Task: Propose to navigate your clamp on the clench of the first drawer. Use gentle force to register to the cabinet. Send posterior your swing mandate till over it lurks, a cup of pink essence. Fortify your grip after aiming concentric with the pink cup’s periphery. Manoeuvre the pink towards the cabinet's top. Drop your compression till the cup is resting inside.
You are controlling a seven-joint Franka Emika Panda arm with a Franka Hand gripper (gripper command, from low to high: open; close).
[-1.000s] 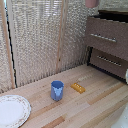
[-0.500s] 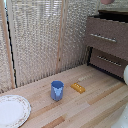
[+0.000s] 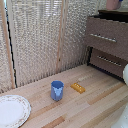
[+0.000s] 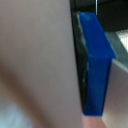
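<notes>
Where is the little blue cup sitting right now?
In the exterior view, the blue cup stands on the wooden table, between the white plate on its left and the small yellow block on its right.

Legible markings: none found.
Blue cup (image 3: 57, 90) bore a pale mark, too blurred to be read; no txt elsewhere.

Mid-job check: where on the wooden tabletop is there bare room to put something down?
Bare wood lies between the white plate and the blue cup with a pale mark, and between the small yellow block and the dark brown cabinet. Cup and block sit close together, so that spot is tight. A pink object already occupies the cabinet's top.
</notes>
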